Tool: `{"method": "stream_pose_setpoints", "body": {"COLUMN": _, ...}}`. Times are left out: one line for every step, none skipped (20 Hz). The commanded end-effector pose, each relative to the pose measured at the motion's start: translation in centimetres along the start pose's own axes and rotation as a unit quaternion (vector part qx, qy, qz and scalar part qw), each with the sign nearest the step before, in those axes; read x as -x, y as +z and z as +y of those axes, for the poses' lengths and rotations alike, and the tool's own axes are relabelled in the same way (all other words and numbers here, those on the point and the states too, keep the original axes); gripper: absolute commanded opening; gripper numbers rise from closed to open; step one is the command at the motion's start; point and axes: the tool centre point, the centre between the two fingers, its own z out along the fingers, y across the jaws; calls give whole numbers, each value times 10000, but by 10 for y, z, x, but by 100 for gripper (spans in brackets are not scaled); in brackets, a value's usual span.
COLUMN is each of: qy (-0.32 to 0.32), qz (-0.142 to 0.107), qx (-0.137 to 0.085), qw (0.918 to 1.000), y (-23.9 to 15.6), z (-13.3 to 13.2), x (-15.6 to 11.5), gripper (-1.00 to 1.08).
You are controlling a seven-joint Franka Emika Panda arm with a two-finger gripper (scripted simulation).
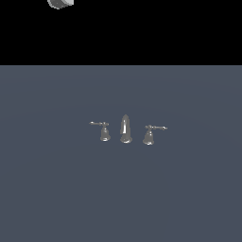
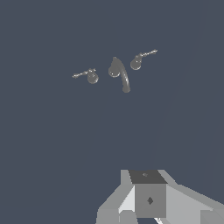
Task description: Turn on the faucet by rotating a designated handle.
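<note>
The faucet (image 1: 125, 128) is a small shiny grey three-piece set standing on a dark blue-grey floor. Its tall tapered spout (image 2: 119, 72) is in the middle. The designated handle (image 1: 104, 132) stands on the exterior view's left, its thin lever bar pointing left; in the wrist view the designated handle (image 2: 91, 76) shows from above. The twin handle (image 1: 149, 136) has its lever pointing right. Grey blocks of my gripper (image 2: 148, 194) fill one edge of the wrist view, far from the faucet and touching nothing. How its jaws stand does not show.
A grey piece of the arm (image 1: 60, 3) shows at the top of the exterior view, high above and to the left of the faucet. The flat floor (image 1: 121, 198) spreads around the set on every side.
</note>
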Motion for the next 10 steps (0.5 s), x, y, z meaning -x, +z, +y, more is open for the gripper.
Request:
{"method": "stream_pose_setpoints", "body": {"qy": 275, "qz": -15, "qx": -7, "qw": 9996, "y": 13, "z": -11, "x": -4, "gripper": -100}}
{"method": "stream_pose_setpoints", "body": {"qy": 381, "qz": -21, "qx": -9, "qw": 9993, "y": 18, "z": -15, "x": -5, "gripper": -100}}
{"method": "stream_pose_setpoints", "body": {"qy": 486, "qz": -27, "qx": -11, "qw": 9988, "y": 23, "z": -19, "x": -7, "gripper": -100}}
{"method": "stream_pose_setpoints", "body": {"qy": 592, "qz": -32, "qx": -13, "qw": 9982, "y": 28, "z": -23, "x": -9, "gripper": -100}}
{"method": "stream_pose_setpoints", "body": {"qy": 697, "qz": -38, "qx": -15, "qw": 9976, "y": 33, "z": -27, "x": -11, "gripper": -100}}
{"method": "stream_pose_setpoints", "body": {"qy": 801, "qz": -44, "qx": -17, "qw": 9968, "y": 38, "z": -31, "x": -13, "gripper": -100}}
{"method": "stream_pose_setpoints", "body": {"qy": 904, "qz": -50, "qx": -19, "qw": 9959, "y": 43, "z": -35, "x": -15, "gripper": -100}}
{"method": "stream_pose_setpoints", "body": {"qy": 1007, "qz": -56, "qx": -21, "qw": 9949, "y": 48, "z": -39, "x": -17, "gripper": -100}}
{"method": "stream_pose_setpoints", "body": {"qy": 1110, "qz": -62, "qx": -23, "qw": 9938, "y": 53, "z": -43, "x": -20, "gripper": -100}}
{"method": "stream_pose_setpoints", "body": {"qy": 1211, "qz": -68, "qx": -25, "qw": 9926, "y": 58, "z": -47, "x": -22, "gripper": -100}}
